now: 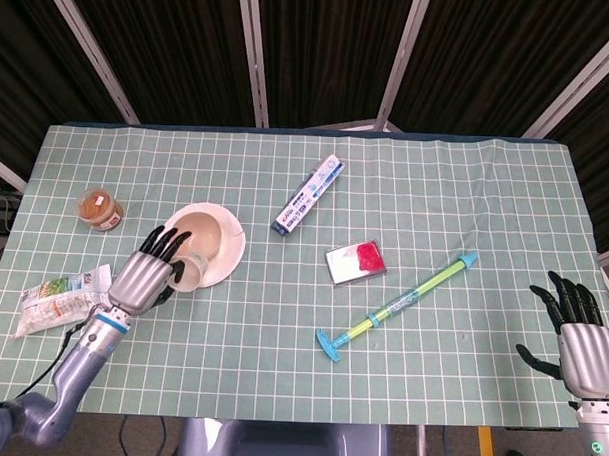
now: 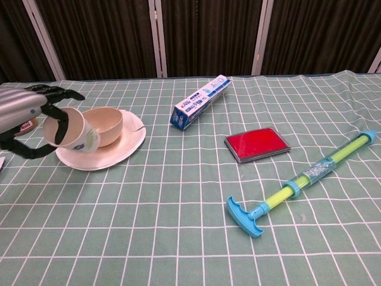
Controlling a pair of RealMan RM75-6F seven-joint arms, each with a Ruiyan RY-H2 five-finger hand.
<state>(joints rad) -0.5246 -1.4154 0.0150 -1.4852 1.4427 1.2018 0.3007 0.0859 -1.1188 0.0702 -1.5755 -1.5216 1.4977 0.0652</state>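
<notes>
Currently the left hand (image 2: 27, 119) has its fingers (image 2: 59, 92) curled over the rim of a small cup (image 2: 71, 134), thumb under it; cup is tilted, mouth toward the hand, held clear above the near-left edge of the plate (image 2: 119, 152). From the head view the cup (image 1: 186, 272) sits just off the plate's (image 1: 231, 253) lower-left rim, with the hand (image 1: 143, 275) angled up-right and the forearm running back to the table's near-left corner. A bowl (image 2: 104, 124) stands upright on the plate, close to the cup but apart from it. Left of the hand: a snack packet (image 1: 62, 298) near the table's left edge and a small jar (image 1: 99, 209) further back. Open cloth lies in front of the plate down to the near edge. Mid-table: toothpaste box (image 1: 310, 194), a red case (image 1: 356, 262), and a long water squirter (image 1: 399, 305) lying diagonally, all well apart from the left hand. Right hand (image 1: 581, 343) is at the near-right corner, over the cloth, fingers spread and straight, holding nothing.
</notes>
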